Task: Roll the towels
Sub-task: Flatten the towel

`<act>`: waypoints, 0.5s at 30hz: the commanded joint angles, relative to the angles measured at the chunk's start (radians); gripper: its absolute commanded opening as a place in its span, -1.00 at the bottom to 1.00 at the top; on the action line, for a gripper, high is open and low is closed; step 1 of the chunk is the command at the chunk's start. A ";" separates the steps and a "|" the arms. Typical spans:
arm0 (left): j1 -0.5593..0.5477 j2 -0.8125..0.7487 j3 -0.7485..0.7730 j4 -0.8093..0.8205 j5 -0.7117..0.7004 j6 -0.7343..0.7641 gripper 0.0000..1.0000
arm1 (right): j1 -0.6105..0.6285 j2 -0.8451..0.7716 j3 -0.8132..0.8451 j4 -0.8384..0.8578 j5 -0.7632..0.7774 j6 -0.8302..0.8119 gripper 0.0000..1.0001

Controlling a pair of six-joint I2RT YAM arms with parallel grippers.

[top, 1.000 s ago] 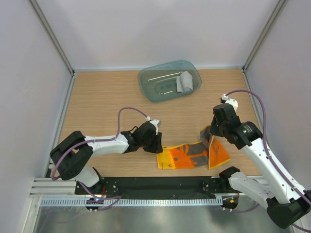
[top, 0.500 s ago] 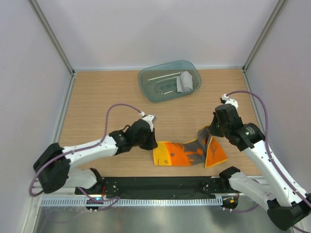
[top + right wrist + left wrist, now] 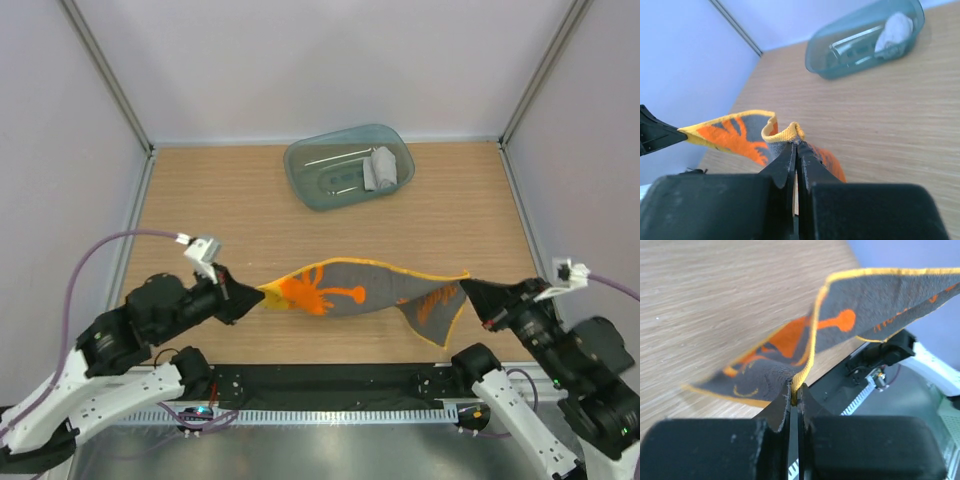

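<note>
Stretching above the wooden desk, close to its near edge, the orange towel hangs in the air between the two arms, pulled out lengthwise. Its grey face with orange print and yellow hem is turned up, and one corner droops toward the near right. A teal tray sits by the far edge, about midway along it. The grey towel lies bundled inside the tray at its right end. The left claw is pressed together on the towel's left tip, with the yellow hem caught between its fingers. The right claw is likewise squeezed tight on the hem at the right tip, pinching a small fold of it.
</note>
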 commanded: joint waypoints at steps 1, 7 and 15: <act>-0.001 -0.112 0.057 -0.160 0.019 -0.007 -1.00 | -0.003 -0.072 0.044 0.006 -0.027 0.020 -0.98; -0.001 -0.024 0.121 -0.312 -0.241 -0.051 -0.99 | 0.000 0.127 0.078 -0.112 0.230 0.111 -0.98; 0.065 0.401 0.076 -0.185 -0.392 -0.099 -1.00 | -0.003 0.678 -0.009 0.041 0.243 0.208 -0.98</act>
